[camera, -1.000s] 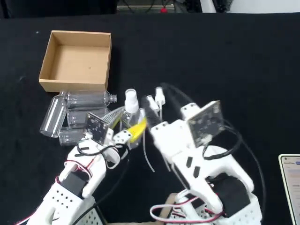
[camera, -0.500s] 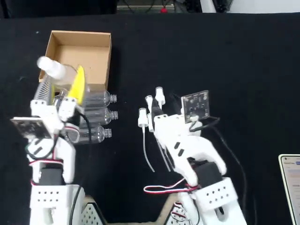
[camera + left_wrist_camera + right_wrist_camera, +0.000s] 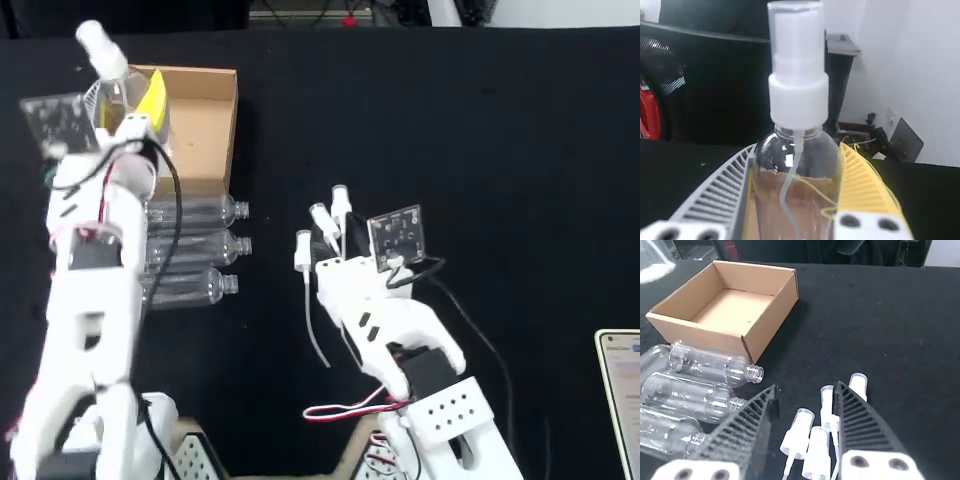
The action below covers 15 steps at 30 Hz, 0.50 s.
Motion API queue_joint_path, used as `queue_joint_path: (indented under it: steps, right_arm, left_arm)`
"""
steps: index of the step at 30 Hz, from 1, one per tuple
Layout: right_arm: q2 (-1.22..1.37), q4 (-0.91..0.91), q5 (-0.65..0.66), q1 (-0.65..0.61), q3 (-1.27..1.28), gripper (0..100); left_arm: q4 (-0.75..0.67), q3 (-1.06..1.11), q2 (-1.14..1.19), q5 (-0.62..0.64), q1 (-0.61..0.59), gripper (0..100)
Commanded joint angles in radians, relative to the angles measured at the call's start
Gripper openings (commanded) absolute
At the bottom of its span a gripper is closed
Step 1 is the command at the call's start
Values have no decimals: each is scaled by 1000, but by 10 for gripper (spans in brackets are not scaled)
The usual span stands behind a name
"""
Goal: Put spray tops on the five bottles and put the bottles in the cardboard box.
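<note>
The left fingers (image 3: 860, 180), one grey and one yellow, are clenched on a clear bottle (image 3: 795, 190), which is gripped by its body on both sides. A white spray top (image 3: 798, 65) is seated on its neck, and a thin dip tube is seen hanging down inside the bottle. In the high view this bottle is held raised at the left edge of the cardboard box (image 3: 185, 72), tilted, with the spray top pointing up and away from the arm.

The right fingers (image 3: 860, 425), black and ribbed, are spread apart with nothing between them, and are held just above a cluster of loose spray tops (image 3: 817, 440) lying on the black surface (image 3: 900, 325). Four tops are counted in the right wrist view, while three are made out in the high view, just beyond the right arm.

The brown floor of the box is shown in the right wrist view. Three uncapped bottles (image 3: 190, 247) are laid side by side on the surface, the farthest one just beside the box's near wall, with their open necks turned toward the spray tops.
</note>
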Motion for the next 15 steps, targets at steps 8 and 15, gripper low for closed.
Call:
queue_joint_path:
  steps: [8,15]
  right_arm:
    - [-10,-31,-3,-5,-5,169]
    - [-10,-31,-3,-5,-5,169]
  left_arm:
    - [-212,-415,552,-9,-64,106]
    - [-643,-498,898,-40,-71,106]
